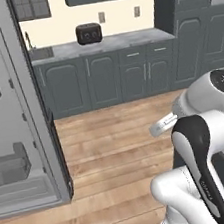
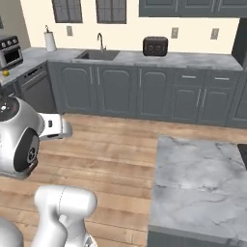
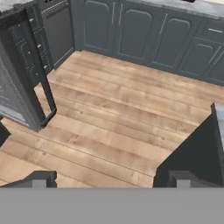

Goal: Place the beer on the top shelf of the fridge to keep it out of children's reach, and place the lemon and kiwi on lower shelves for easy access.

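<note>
With its two-finger gripper [image 3: 109, 177] spread wide and empty over the wooden floor [image 3: 118, 127], the robot seems between fetches; the tall dark grey fridge [image 1: 32, 120] stands open at left, so next it likely must find the fruit or bottle.

The fridge [image 1: 39, 119] stands at the left of the left base view. Its outside is dark grey, and its door is open, showing a pale grey inner panel with two grey door bins [image 1: 11, 168], one above the other. The door edge is dark and reaches down to the wooden floor. In the hand view the open door [image 3: 26, 78] appears at the left as a tall dark frame standing upright on the floor. The lemon [image 2: 5, 73] is a tiny yellow spot on the far left counter in the right base view, just in front of a toaster oven.
</note>
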